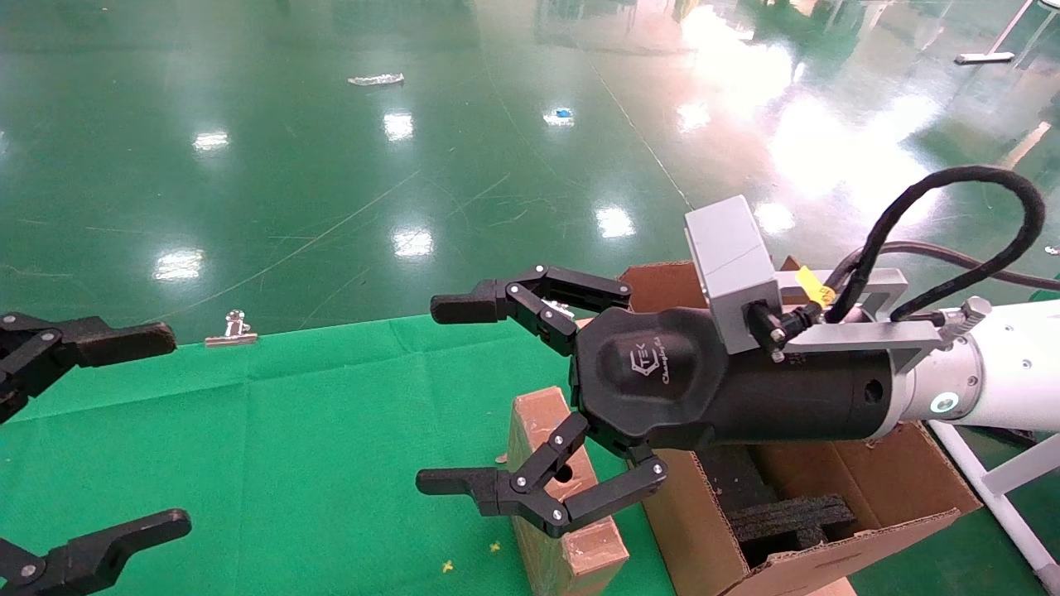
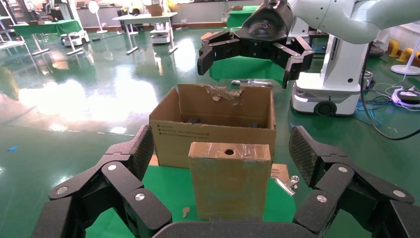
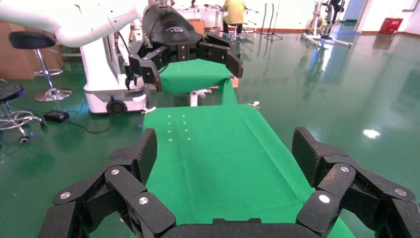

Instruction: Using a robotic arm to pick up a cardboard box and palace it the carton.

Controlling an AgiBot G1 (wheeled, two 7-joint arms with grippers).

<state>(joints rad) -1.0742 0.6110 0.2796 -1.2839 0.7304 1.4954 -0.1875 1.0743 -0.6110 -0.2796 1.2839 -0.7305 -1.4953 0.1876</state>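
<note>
The slim reddish-brown cardboard box (image 1: 537, 426) stands on edge on the green table, its round hole facing up, right beside the carton (image 1: 687, 530). The tan corrugated carton is open, with black foam inserts (image 1: 787, 517) inside and a torn flap. My right gripper (image 1: 428, 394), on the white arm, hovers over the box with its jaws wide open and empty; its lower finger crosses in front of the box. My left gripper (image 1: 178, 428) is open and empty at the table's left. It faces the box (image 2: 229, 183) and the carton (image 2: 213, 131) from a distance.
A green cloth (image 1: 290, 463) covers the table. A metal binder clip (image 1: 232, 329) lies at its far edge and another shows in the left wrist view (image 2: 285, 184). A small brown card (image 2: 280, 171) lies by the carton. Glossy green floor surrounds the table.
</note>
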